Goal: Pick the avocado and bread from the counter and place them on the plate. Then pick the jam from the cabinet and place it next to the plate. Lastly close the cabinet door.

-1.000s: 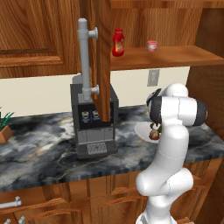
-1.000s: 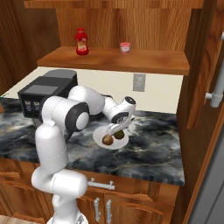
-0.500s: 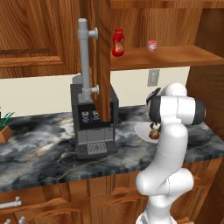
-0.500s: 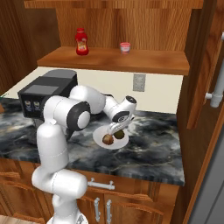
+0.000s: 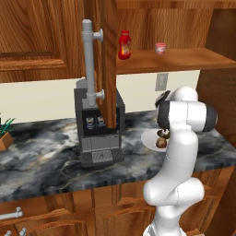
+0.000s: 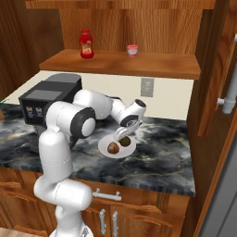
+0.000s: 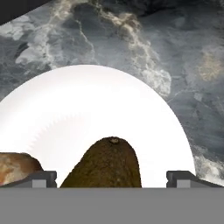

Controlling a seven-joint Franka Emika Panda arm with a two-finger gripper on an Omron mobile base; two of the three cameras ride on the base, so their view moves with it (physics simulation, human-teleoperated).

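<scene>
You see the end effector [image 7: 111, 178] has just opened wide and released the avocado [image 7: 104, 164]; it lies on the plate [image 7: 87, 100] beside the bread [image 7: 15, 167], mid-desk. Next comes the jam [image 6: 133, 50].

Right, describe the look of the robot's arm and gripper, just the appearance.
The arm is glossy white, built of thick rounded tube-like segments with dark grey-black bands and caps at the joints. No cables are visible. The gripper has a white-and-grey head with a dark round patch on its side; its two small fingertips are dark grey and blocky.
</scene>
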